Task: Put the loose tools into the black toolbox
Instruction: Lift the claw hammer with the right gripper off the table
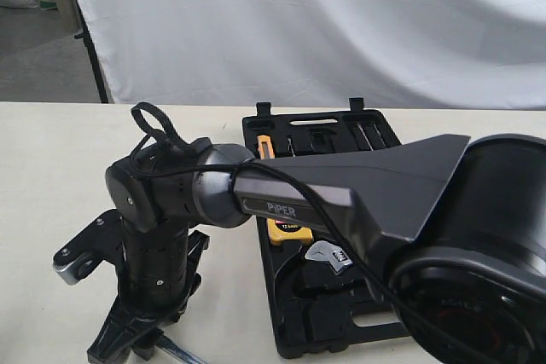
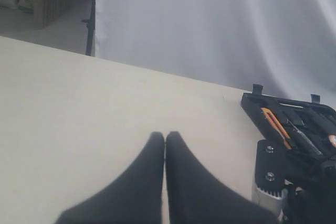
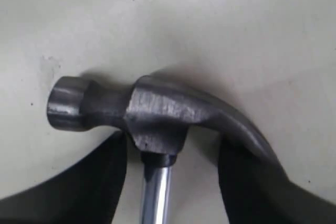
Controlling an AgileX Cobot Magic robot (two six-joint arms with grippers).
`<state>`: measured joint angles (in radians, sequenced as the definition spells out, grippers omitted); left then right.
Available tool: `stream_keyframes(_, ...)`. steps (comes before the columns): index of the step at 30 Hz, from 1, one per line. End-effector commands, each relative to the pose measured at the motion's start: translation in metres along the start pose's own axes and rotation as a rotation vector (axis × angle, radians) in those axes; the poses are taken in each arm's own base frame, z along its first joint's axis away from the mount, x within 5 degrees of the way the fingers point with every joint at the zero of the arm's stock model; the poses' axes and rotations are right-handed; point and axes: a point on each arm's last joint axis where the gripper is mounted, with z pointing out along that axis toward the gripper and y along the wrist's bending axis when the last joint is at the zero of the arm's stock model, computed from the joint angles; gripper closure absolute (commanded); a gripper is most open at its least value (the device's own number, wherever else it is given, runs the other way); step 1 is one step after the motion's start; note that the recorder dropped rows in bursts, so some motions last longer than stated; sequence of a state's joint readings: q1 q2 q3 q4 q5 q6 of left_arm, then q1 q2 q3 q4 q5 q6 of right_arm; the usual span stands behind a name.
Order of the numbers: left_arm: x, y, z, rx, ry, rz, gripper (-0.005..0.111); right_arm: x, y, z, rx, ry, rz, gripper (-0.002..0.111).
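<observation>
The right arm is stretched across the tabletop from the right. Its wrist is bent sharply down, so that the right gripper (image 1: 141, 334) is pointed at the surface close to the near edge, well left of the black toolbox (image 1: 275, 304), which is laid open with its hinge tabs toward the far edge. That gripper's fingers (image 3: 84, 182) are spread on either side of the steel neck of the claw hammer (image 3: 157, 111), which is lying flat on the table, and a gap is seen on each side. The left gripper (image 2: 165, 139) is held above bare table with its fingers pressed together.
</observation>
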<state>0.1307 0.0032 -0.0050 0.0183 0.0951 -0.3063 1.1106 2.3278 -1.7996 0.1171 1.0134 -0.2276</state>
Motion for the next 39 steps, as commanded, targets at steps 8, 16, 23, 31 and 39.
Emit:
stream_keyframes(8,-0.002,0.001,0.000,-0.021,-0.020,0.000,0.106,0.000,0.000,0.009,-0.016,0.000,0.010,0.056)
stream_keyframes(16,-0.002,0.001,0.000,-0.021,-0.020,0.000,0.106,0.006,0.001,0.008,-0.034,0.061,-0.015,0.086)
stream_keyframes(23,-0.002,0.001,0.000,-0.021,-0.020,0.000,0.106,0.010,0.002,0.006,-0.047,0.108,-0.020,0.109)
stream_keyframes(31,-0.002,0.001,0.000,-0.021,-0.020,0.000,0.106,0.016,0.004,0.001,-0.063,0.198,-0.030,0.109)
stream_keyframes(39,-0.002,0.001,0.000,-0.021,-0.020,0.000,0.106,0.014,0.005,-0.022,-0.054,0.148,-0.093,0.109)
